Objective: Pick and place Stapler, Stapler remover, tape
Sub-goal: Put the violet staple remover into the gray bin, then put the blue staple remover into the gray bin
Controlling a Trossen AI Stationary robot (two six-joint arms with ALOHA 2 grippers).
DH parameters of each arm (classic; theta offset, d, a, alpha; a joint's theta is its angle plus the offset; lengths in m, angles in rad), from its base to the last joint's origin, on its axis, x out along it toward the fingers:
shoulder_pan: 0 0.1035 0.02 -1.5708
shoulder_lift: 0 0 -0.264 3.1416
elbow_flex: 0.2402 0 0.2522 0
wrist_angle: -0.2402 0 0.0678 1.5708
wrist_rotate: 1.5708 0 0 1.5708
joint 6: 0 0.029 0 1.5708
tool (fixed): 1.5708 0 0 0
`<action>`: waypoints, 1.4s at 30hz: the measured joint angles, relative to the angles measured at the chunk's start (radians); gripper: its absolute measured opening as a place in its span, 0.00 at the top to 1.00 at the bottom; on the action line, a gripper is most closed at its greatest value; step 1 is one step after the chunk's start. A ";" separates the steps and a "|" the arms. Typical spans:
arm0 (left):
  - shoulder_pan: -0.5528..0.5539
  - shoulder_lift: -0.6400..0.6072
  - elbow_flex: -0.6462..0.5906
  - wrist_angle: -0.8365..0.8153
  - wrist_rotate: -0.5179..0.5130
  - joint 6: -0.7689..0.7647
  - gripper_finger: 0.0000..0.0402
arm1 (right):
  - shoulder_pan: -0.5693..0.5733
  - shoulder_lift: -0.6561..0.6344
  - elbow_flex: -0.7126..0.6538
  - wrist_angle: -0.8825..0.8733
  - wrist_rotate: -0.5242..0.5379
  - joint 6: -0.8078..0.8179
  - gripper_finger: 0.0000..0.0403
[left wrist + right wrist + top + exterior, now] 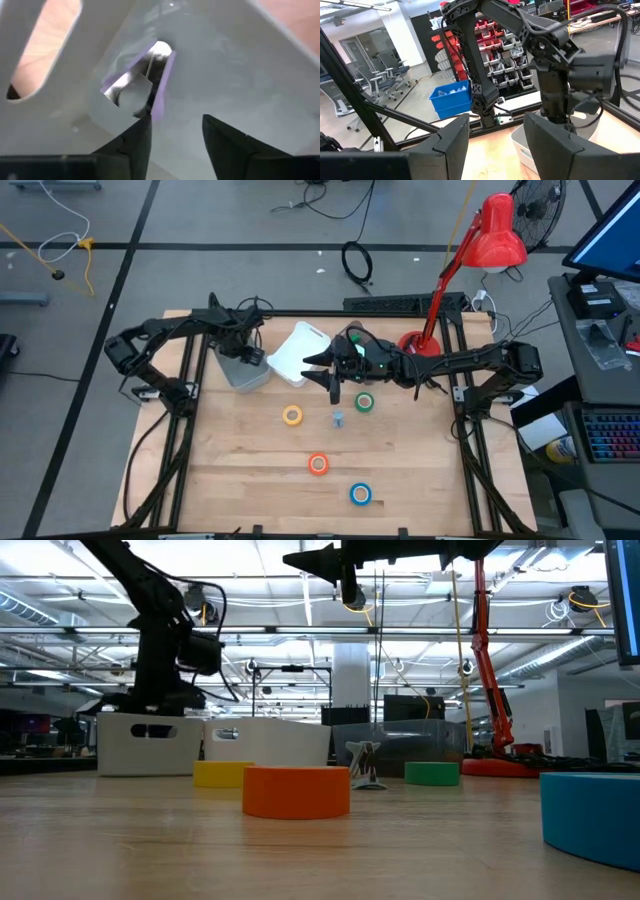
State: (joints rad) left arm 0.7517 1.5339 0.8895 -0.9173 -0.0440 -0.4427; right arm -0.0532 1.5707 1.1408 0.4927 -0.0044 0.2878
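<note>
The worktop (pixel 250 480) is a pale wooden surface with a dark frame. At its far left stands a grey bin (pixel 243 370), with a white bin (pixel 292 356) just to its right. The left end effector (pixel 172 131) is lowered into the grey bin; its fingers (pixel 137 142) stand apart with nothing between them, just above a purple-and-metal tool (pixel 145 82) lying on the bin floor. The right end effector (pixel 318 368) hangs above the worktop centre, fingers (pixel 452 137) parted and empty.

The tape rolls lie flat and well apart: green (pixel 365 402) just right of centre, yellow (pixel 292 416) centre, orange (pixel 318 464) nearer, blue (pixel 360 494) nearest. A small pale blue object (pixel 338 418) sits between yellow and green.
</note>
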 joint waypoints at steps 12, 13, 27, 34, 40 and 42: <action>-0.039 -0.165 0.107 -0.136 0.055 -0.068 0.52 | 0.000 0.000 0.000 -0.012 -0.025 -0.008 0.55; -0.060 -0.193 0.113 -0.134 0.070 -0.067 0.52 | 0.000 -0.005 0.000 -0.021 -0.039 -0.011 0.55; -0.544 -0.427 0.122 0.116 0.037 -0.271 0.61 | -0.072 -0.205 -0.200 -0.192 -0.079 -0.053 0.57; -0.737 -0.344 0.122 0.444 -0.034 -0.215 0.65 | -0.092 -0.470 -0.437 -0.164 -0.079 -0.067 0.58; -0.814 -0.194 0.122 0.729 -0.015 -0.131 0.69 | -0.082 -0.688 -0.618 -0.151 -0.080 -0.034 0.58; -0.830 -0.131 0.123 0.830 0.010 -0.114 0.70 | -0.082 -0.754 -0.668 -0.157 -0.080 -0.008 0.58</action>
State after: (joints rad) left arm -0.0783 1.4029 1.0121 -0.0877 -0.0342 -0.5564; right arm -0.1352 0.8169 0.4725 0.3355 -0.0846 0.2796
